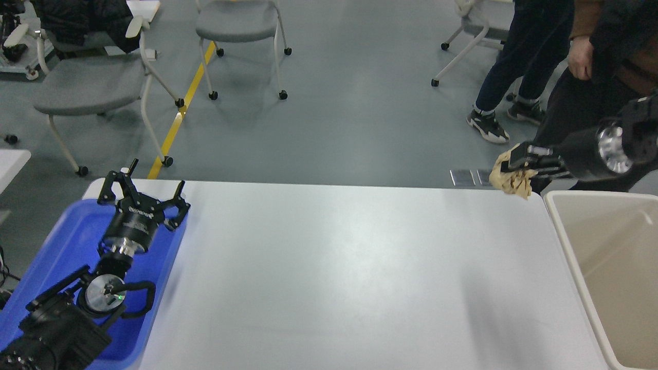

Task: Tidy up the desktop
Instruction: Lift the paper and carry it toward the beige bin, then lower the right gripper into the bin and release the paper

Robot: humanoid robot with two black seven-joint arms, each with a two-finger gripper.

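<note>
The white desktop (339,272) fills the middle of the head view and its surface is bare. My left gripper (146,180) is open and empty, held over the far end of the blue tray (67,241) at the table's left. My right gripper (506,167) comes in from the right and is shut on a crumpled tan wad of paper (513,181), held above the table's far right corner, just left of the beige bin (565,246).
The beige bin stands at the table's right edge and looks empty inside. Beyond the table are grey wheeled chairs (90,87), a yellow floor line (180,113) and people standing at the far right (534,67).
</note>
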